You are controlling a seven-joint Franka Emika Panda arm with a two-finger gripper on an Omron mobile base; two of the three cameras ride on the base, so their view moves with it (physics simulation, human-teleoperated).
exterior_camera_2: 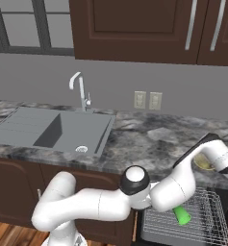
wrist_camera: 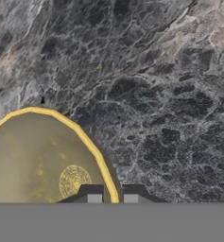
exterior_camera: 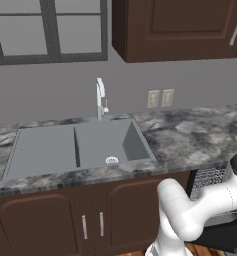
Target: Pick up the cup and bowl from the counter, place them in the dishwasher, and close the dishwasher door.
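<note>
a home kitchen is shown. a marbled stone counter (exterior_camera: 190, 137) is fitted with a grey single-basin sink (exterior_camera: 80, 147) and a chrome faucet (exterior_camera: 100, 97). dark brown cabinets (exterior_camera_2: 134, 29) are mounted above and below, wall outlets (exterior_camera_2: 147, 100) are set behind, and a dishwasher rack (exterior_camera_2: 202, 216) is pulled out.

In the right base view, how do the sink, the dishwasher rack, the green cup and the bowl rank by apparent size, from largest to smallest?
1. sink
2. dishwasher rack, partly hidden by the arm and nearer the camera
3. and 4. cup and bowl: both half hidden, so I cannot rank them.
</note>
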